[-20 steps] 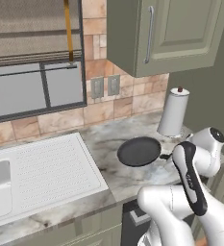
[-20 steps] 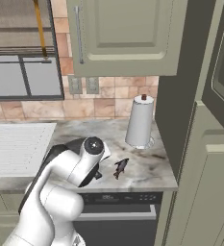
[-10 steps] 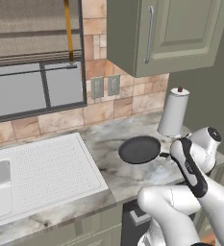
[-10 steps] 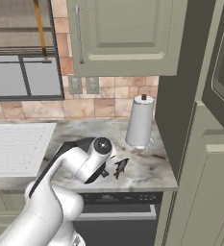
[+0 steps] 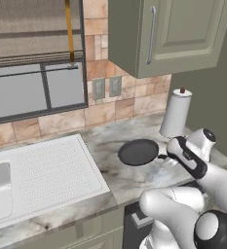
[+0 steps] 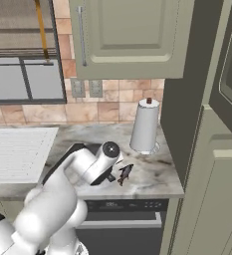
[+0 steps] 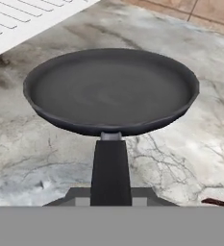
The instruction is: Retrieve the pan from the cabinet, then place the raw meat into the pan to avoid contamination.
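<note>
The pan (image 7: 111, 91), round, shallow and dark, sits level right at the marble counter, between the white drainboard and the paper-towel roll; it also shows as the pan (image 5: 138, 151). My gripper (image 7: 111, 194) is shut on the pan's straight black handle (image 7: 110, 166), and I see the gripper (image 5: 164, 156) at the pan's right side. The raw meat (image 6: 125, 173), a small dark fish, lies on the counter near the front edge, to the right of my wrist. The tall green cabinet (image 6: 187, 99) stands at the counter's right end.
A paper-towel roll (image 6: 145, 125) stands at the back right of the counter. The white drainboard (image 5: 47, 170) and sink lie to the left. A green wall cabinet (image 5: 173, 34) hangs above. The dishwasher front (image 6: 122, 219) is below the counter edge.
My wrist has swung a little to the right and the forearm has dropped lower. The pan has moved a little to the right with my gripper, and the fish has not moved.
</note>
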### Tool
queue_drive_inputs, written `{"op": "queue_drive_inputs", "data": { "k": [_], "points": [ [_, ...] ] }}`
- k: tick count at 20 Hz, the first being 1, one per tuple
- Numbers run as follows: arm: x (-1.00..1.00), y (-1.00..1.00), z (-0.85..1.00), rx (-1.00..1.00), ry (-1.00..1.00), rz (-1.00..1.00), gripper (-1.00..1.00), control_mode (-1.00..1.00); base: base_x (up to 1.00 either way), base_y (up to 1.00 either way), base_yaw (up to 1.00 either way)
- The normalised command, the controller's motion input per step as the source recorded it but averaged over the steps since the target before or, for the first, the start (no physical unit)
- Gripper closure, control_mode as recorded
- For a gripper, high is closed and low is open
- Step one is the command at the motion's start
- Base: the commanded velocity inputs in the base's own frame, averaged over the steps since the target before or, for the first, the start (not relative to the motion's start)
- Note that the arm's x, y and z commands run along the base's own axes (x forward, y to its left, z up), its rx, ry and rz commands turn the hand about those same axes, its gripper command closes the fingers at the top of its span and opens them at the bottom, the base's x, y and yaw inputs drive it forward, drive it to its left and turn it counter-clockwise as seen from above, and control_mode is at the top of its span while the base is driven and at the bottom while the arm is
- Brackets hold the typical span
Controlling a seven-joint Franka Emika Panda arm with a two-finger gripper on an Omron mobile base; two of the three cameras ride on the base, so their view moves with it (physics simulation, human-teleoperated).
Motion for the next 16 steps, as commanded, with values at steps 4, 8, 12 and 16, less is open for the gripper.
{"op": "queue_drive_inputs", "data": {
  "k": [4, 8, 12, 16],
  "points": [
    [0.24, 0.17, -0.37, 0.0, 0.0, 0.0, 1.0, -1.0, 0.0, 0.0, 0.0],
    [0.23, 0.16, -0.37, -0.01, 0.0, 0.0, 1.0, -1.0, 0.0, 0.0, 0.0],
    [0.2, 0.16, -0.34, -0.01, 0.0, 0.0, 1.0, -1.0, 0.0, 0.0, 0.0],
    [0.14, 0.16, -0.29, 0.0, 0.0, 0.0, 1.0, -1.0, 0.0, 0.0, 0.0]
  ]
}}
